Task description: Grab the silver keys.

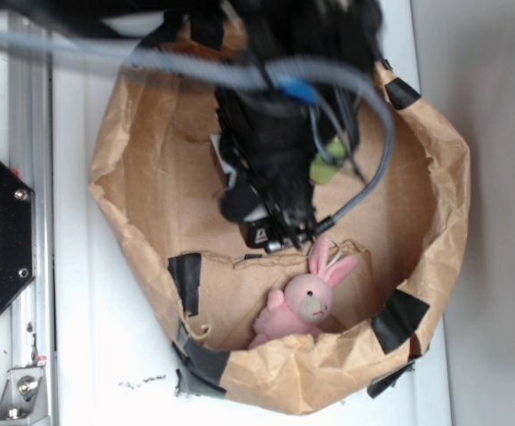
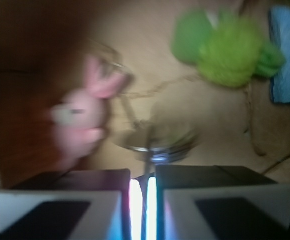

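The silver keys (image 2: 157, 142) are a blurred shiny bunch on thin wire rings, hanging just beyond my fingertips in the wrist view. One thin key blade runs down between the two pads. My gripper (image 2: 143, 175) is shut on that blade, leaving only a narrow bright slit on each side of it. In the exterior view my gripper (image 1: 280, 238) points down inside the brown paper bin (image 1: 142, 177), just above the pink bunny. The black arm hides the keys in that view.
A pink plush bunny (image 1: 304, 302) (image 2: 80, 125) lies just left of the keys. A green plush (image 2: 225, 47) (image 1: 328, 164) and a blue cloth (image 2: 287, 55) lie farther off. The bin's crumpled paper walls, patched with black tape (image 1: 186, 277), ring the gripper. A metal rail (image 1: 27, 177) runs at the left.
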Available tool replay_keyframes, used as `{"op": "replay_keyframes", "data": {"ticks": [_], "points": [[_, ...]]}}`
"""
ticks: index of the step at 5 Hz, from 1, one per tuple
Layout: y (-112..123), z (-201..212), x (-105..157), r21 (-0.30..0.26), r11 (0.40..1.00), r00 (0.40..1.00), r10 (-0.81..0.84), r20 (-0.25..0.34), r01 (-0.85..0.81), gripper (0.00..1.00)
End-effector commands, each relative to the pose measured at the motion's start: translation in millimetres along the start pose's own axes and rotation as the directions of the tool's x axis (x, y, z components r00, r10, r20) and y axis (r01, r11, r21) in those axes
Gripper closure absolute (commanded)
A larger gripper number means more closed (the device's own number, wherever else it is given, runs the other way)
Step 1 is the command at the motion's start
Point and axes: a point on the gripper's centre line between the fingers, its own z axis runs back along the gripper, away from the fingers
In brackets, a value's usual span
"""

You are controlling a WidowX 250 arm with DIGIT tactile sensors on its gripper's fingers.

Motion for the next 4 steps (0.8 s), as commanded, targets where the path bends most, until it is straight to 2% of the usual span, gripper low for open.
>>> {"op": "replay_keyframes", "data": {"ticks": [1, 2, 4], "points": [[-2.6, 12.7, 17.0, 0.124, 0.992, 0.994, 0.024, 0.104, -0.037, 1.00], [-5.0, 11.8, 18.4, 0.136, 0.989, 0.994, 0.037, 0.099, -0.050, 1.00], [-1.8, 5.5, 11.9, 0.155, 0.987, 0.992, 0.017, 0.124, -0.037, 1.00]]}}
